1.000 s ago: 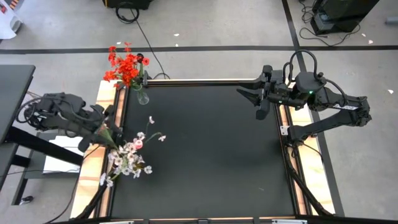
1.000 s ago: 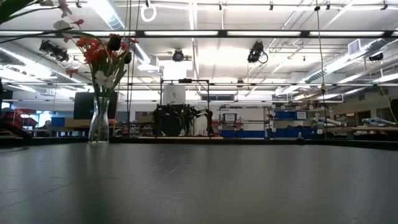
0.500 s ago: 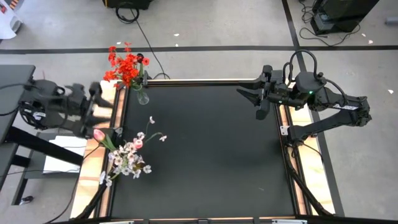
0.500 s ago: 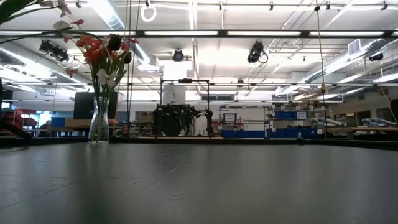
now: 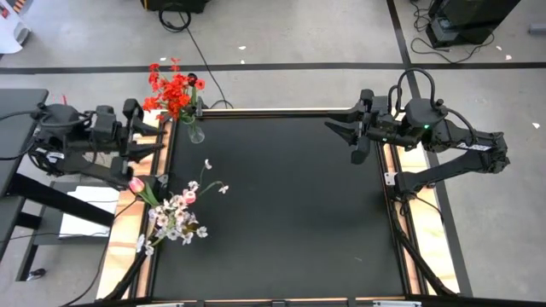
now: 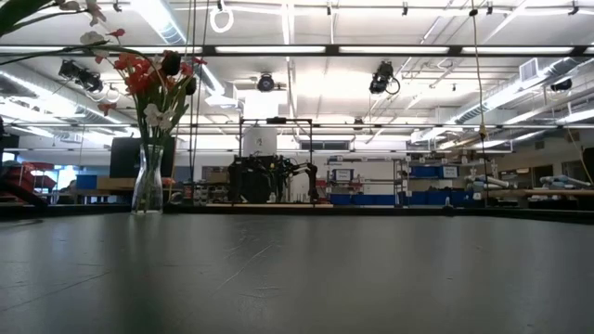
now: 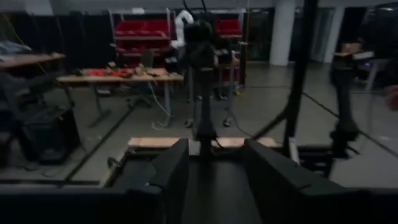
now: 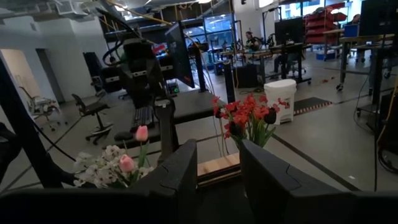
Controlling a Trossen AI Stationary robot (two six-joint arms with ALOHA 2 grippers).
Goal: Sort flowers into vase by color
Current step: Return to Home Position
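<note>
Item 1. Table (image 5: 281, 213): black top, seen from above, with an arm stationed at each side.

Item 2. Red flowers (image 5: 173, 92): gathered in a clear glass vase (image 5: 195, 132), which is stood upright at the table's 10 o'clock corner. The blooms are spread past the table edge.

Item 3. White and pink flowers (image 5: 175, 217): bunched together at the 8 o'clock edge. One pink tulip (image 5: 136, 184) is leaned outward over the rim. The vessel beneath them cannot be made out.

Item 4. Left gripper (image 5: 152, 134): held just off the 9 o'clock edge, between the two bunches and touching neither. Its fingers (image 7: 168, 177) are spread apart, with nothing gripped.

Item 5. Right gripper (image 5: 345, 136): held over the 2 o'clock corner, well apart from all flowers. Its fingers (image 8: 180, 174) are parted and nothing is clasped.
</note>
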